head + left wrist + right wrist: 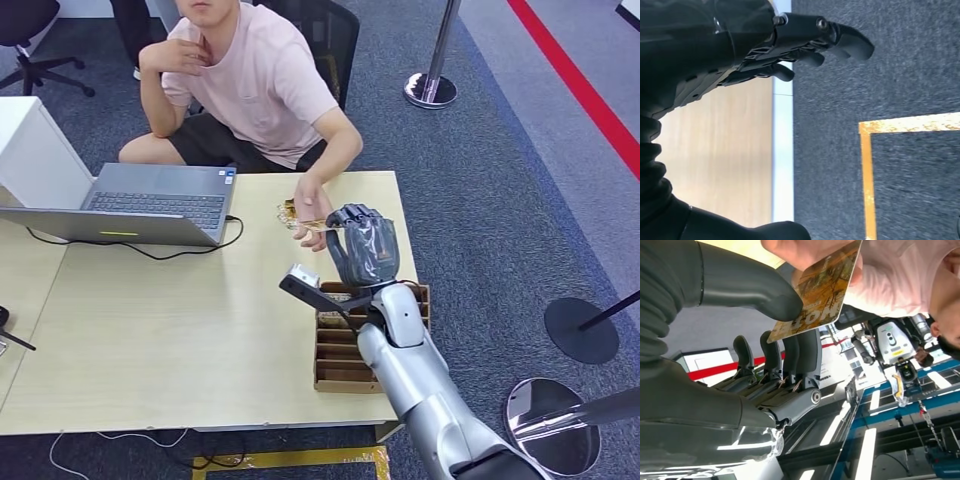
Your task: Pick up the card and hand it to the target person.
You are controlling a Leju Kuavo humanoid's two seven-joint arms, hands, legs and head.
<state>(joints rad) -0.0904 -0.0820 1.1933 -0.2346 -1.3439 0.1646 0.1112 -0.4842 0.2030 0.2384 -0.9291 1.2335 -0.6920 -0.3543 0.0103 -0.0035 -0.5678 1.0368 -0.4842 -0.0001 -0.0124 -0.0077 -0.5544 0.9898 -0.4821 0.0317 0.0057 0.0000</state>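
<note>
The robot's right hand is raised over the far right part of the pale wooden tabletop, silver arm coming in from below right; in the right wrist view the thick grey thumb presses one face of the gold-and-brown printed card and the dark fingers back the other face, so the hand pinches the card at one end; the person's hand reaches across the table's far edge and has hold of the card's other end, fingers wrapped over it in the right wrist view; card is thus held by both at once, in the air above the table, just beyond the brown cardboard slotted card holder that sits near the table's right edge under the robot's wrist; the person in a pale pink t-shirt sits at the far side, other hand up at the chin; an open grey laptop sits on the left of the table, black cable running out from behind it; the robot's left hand hangs beside a table edge over dark grey carpet with a yellow taped line; its dark fingers are extended and slightly spread, nothing in them.
</note>
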